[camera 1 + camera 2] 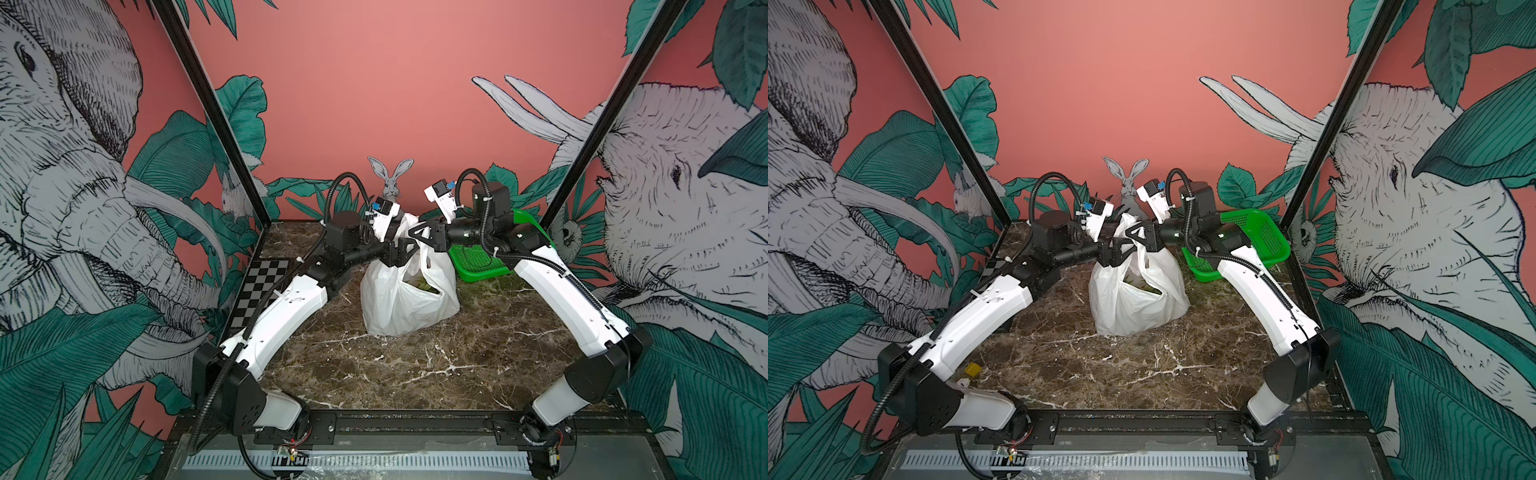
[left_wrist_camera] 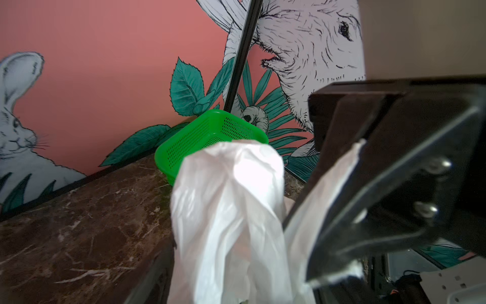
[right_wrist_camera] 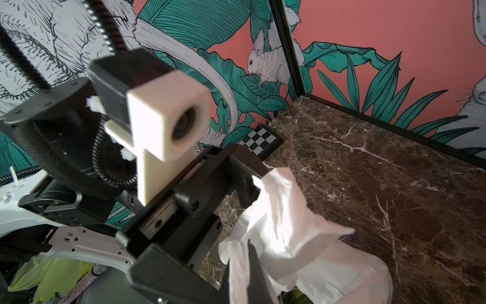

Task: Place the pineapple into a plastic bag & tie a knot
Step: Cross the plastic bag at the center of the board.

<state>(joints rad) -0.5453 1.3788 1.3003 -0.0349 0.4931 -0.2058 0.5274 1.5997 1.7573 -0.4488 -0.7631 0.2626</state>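
Observation:
The white plastic bag (image 1: 405, 299) stands upright mid-table in both top views. Green pineapple (image 1: 422, 284) leaves show through its gaping mouth (image 1: 1142, 286). Both grippers meet just above the bag. My right gripper (image 1: 411, 236) is shut on a crumpled bag handle (image 3: 284, 210), and the plastic wraps its dark fingers (image 3: 253, 268). My left gripper (image 1: 409, 254) is open, its fingers (image 3: 244, 168) spread wide on either side of the raised handle (image 2: 228, 210). The handle brushes one finger. Whether the bunched handles form a knot I cannot tell.
A green mesh basket (image 1: 486, 257) sits tilted at the back right corner, behind my right arm. A checkerboard card (image 1: 259, 291) lies along the left wall. A small yellow object (image 1: 973, 369) lies beside my left arm. Black frame posts and painted walls enclose the marble table (image 1: 415, 365).

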